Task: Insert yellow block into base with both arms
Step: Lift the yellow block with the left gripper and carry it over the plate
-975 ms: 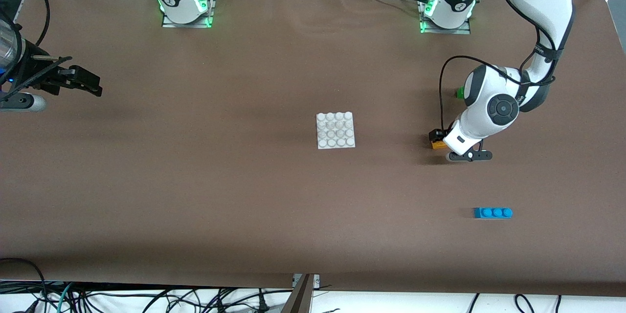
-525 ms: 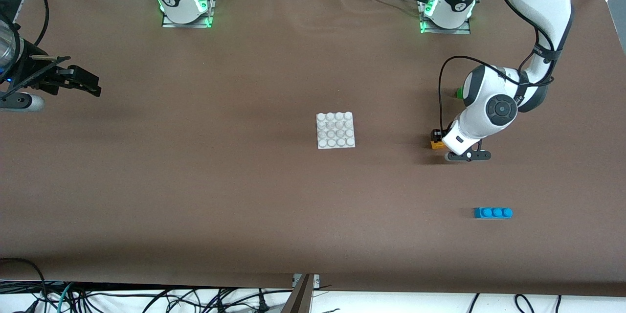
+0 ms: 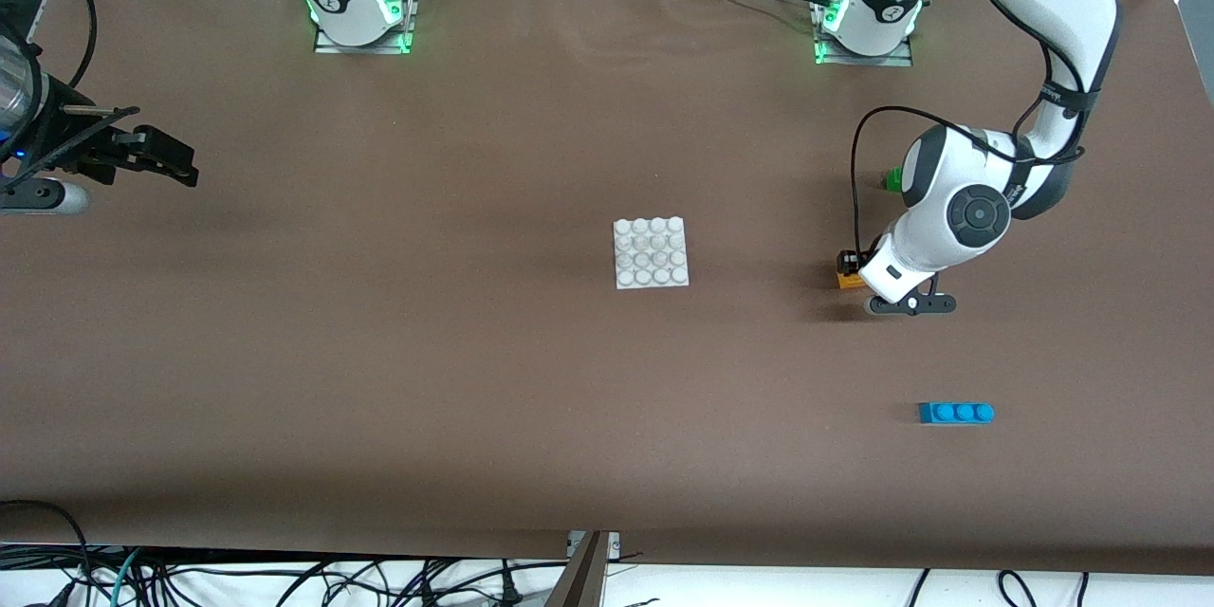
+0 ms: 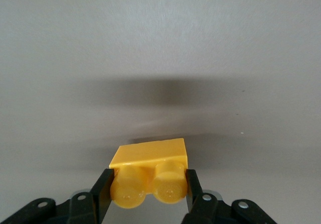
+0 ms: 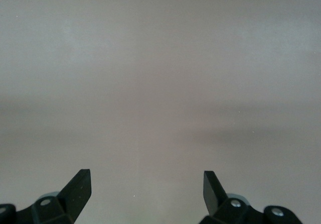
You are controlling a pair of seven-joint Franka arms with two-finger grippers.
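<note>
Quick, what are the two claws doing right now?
Left claw: closed on the yellow block, down at the table.
Right claw: open, holding nothing, waiting at its end of the table.

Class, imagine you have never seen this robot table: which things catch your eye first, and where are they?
The left gripper is shut on the small orange-yellow plastic two-stud brick, low at the table toward the left arm's end. The flat square white studded base plate sits alone mid-table. The right gripper waits open above the right arm's end, and a long blue three-stud brick lies nearer the front camera than the yellow one.
</note>
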